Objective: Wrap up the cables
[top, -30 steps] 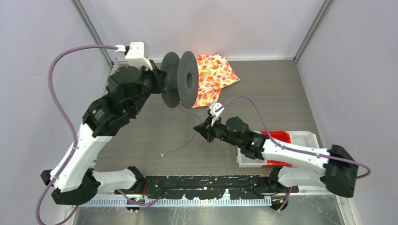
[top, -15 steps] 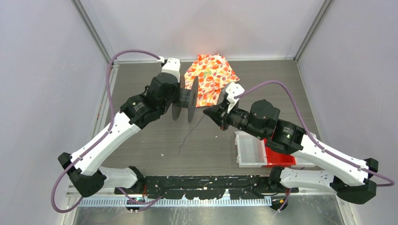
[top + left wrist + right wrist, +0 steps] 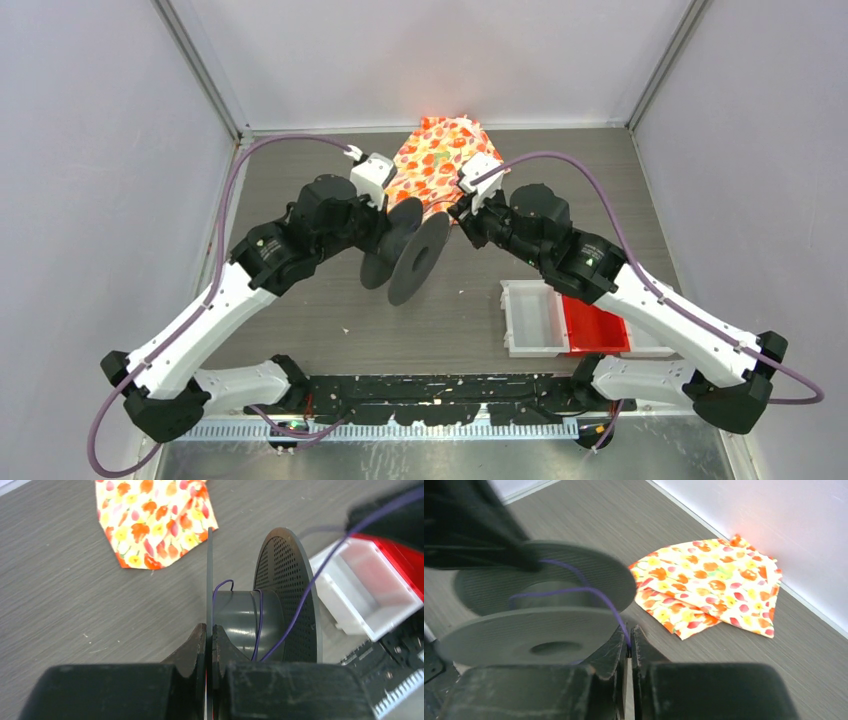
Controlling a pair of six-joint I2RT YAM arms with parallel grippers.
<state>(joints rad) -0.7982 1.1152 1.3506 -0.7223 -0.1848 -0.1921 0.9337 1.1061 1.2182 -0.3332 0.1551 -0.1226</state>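
The thin dark flexible cable [image 3: 259, 625] looped round the hub of the grey plastic spool [image 3: 418, 258], and the right gripper [image 3: 629, 641] pinched its strand. The left gripper [image 3: 210, 636] was clamped on one flange of the spool. To the right of the spool a white plastic tray [image 3: 532, 320] touched a red plastic tray [image 3: 595, 328]. Behind the spool lay a floral cloth [image 3: 440, 160].

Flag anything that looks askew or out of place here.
The cable sits loosely on the spool hub: one slack turn, with a small loop sticking up by the flange that the left gripper clamps. The floral cloth at the back lies folded crookedly. Nothing is spilled or broken.
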